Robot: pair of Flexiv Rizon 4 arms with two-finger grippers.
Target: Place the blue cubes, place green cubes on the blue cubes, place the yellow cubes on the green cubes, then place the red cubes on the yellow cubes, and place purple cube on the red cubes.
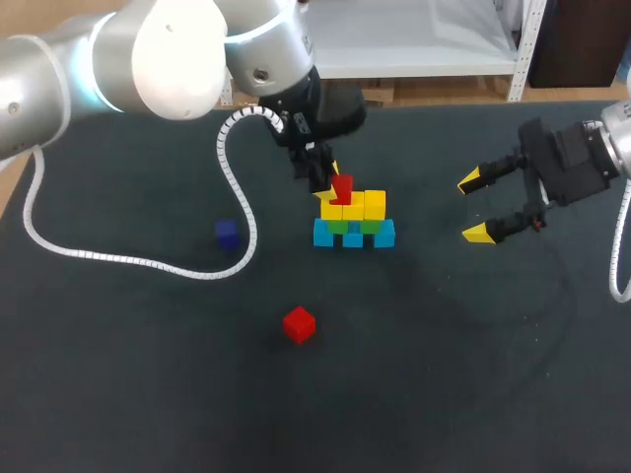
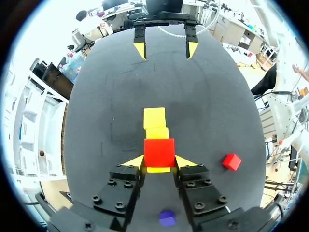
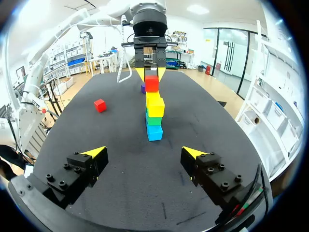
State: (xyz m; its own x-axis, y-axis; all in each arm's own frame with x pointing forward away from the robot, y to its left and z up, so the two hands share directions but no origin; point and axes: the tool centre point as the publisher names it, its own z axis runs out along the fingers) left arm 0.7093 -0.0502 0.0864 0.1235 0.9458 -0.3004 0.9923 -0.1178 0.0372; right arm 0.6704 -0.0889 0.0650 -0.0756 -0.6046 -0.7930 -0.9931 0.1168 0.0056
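The left gripper (image 2: pixel 159 162) clamps a red cube (image 2: pixel 159 152) over the stack (image 1: pixel 353 222), whose lower layers the left wrist view hides. The right gripper (image 1: pixel 480 207), fingers apart, is well clear of the stack.

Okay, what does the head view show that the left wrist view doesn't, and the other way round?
Only the head view shows the blue cubes and green cubes of the lower layers. Only the left wrist view shows both fingers of the left gripper touching the held red cube from two sides. Both show the yellow cubes, the loose red cube, the purple cube and the open right gripper.
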